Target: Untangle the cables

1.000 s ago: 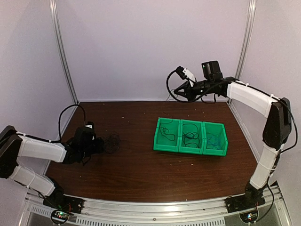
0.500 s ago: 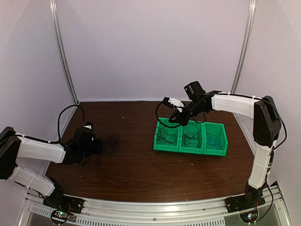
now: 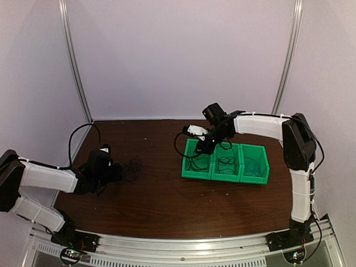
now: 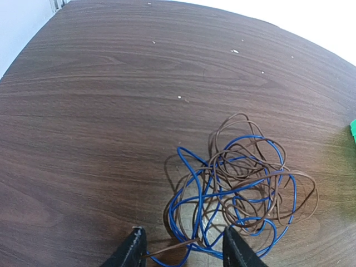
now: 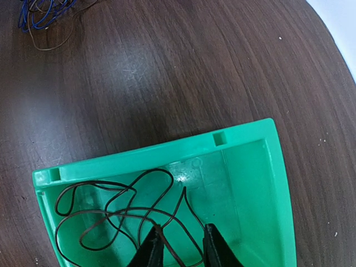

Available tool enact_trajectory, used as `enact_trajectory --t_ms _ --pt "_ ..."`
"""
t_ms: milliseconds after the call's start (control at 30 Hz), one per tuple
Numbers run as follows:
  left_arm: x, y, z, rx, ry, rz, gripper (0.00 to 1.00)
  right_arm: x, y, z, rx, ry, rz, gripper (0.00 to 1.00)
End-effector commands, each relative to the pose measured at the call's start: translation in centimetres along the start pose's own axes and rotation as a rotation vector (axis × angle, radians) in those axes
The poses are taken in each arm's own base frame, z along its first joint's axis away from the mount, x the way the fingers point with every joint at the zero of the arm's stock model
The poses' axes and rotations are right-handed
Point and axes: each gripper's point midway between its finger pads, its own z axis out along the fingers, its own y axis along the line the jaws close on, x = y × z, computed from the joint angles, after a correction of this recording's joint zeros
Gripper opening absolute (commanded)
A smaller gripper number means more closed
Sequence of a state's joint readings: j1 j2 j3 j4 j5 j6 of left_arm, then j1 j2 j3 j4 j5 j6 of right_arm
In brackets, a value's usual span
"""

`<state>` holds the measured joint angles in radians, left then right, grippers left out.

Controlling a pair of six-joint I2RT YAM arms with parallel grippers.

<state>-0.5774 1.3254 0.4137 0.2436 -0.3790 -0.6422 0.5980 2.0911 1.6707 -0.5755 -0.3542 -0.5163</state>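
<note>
We see the tangle of cables lying on the dark wood worktop, left of centre in the overhead view. It is well apart from the row of three green bins right of centre. In the left wrist view the tangle fills the lower right, thin blue and brown strands looped over one another in a loose heap. The left fingers sit at the bottom edge of that view, set wide apart, just short of the heap. One brown strand trails out of the heap and lies across the gap between them. Neither finger presses on it, so we read them as parted and holding nothing.

The right arm reaches from the right of the overhead view to the leftmost bin, with the right fingers over its inside. From the right wrist we look down into this bin, where a single dark cable lies in loose loops at lower left. One end of it runs toward the bottom edge and passes between the right fingers. They stand a little apart, the gap wider than the cable, and we cannot tell whether either finger touches it. A corner of the tangle shows in the upper left. Overhead, the middle bin holds another dark cable and the rightmost bin a bluish cable.
</note>
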Motion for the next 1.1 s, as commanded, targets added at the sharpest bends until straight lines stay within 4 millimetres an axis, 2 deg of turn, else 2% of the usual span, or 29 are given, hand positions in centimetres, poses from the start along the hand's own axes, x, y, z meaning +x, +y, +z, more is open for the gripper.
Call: enact_trajectory --t_ms 0,200,300,400,567,733,767,933,1067 --pt "-2.3 -1.6 -0.6 0.068 -0.055 0.000 0.50 -1.4 0.0 -2.2 0.068 0.017 -0.034 0.34" --pt "-4.9 -3.0 -1.8 0.122 -0.093 0.029 0.63 -3.4 0.9 -6.7 0.103 0.016 -0.125 0.45" --pt "-6.0 -3.7 -2.0 0.157 -0.104 0.042 0.65 -4.7 2.4 -7.7 0.074 0.001 -0.158 0.47" --pt "-6.9 -3.8 -1.6 0.207 -0.102 0.007 0.65 -6.6 4.9 -7.6 0.001 -0.053 -0.186 0.47" --pt "-7.4 -4.8 -0.7 0.295 -0.067 -0.021 0.64 -9.3 9.5 -4.9 -0.099 -0.103 -0.285 0.46" --pt "-5.5 -4.2 1.5 0.237 0.073 -0.024 0.63 -11.7 14.0 -0.4 -0.167 -0.162 -0.392 0.35" --pt "-5.1 -4.3 1.7 0.234 0.103 -0.021 0.62 -11.8 15.0 1.2 -0.177 -0.155 -0.413 0.34" --pt "-2.9 -4.0 1.0 0.246 0.187 -0.032 0.62 -12.7 16.7 5.4 -0.161 -0.147 -0.482 0.32" --pt "-1.6 -3.1 0.2 0.213 0.250 -0.033 0.63 -11.9 15.9 7.6 -0.115 -0.107 -0.481 0.27"
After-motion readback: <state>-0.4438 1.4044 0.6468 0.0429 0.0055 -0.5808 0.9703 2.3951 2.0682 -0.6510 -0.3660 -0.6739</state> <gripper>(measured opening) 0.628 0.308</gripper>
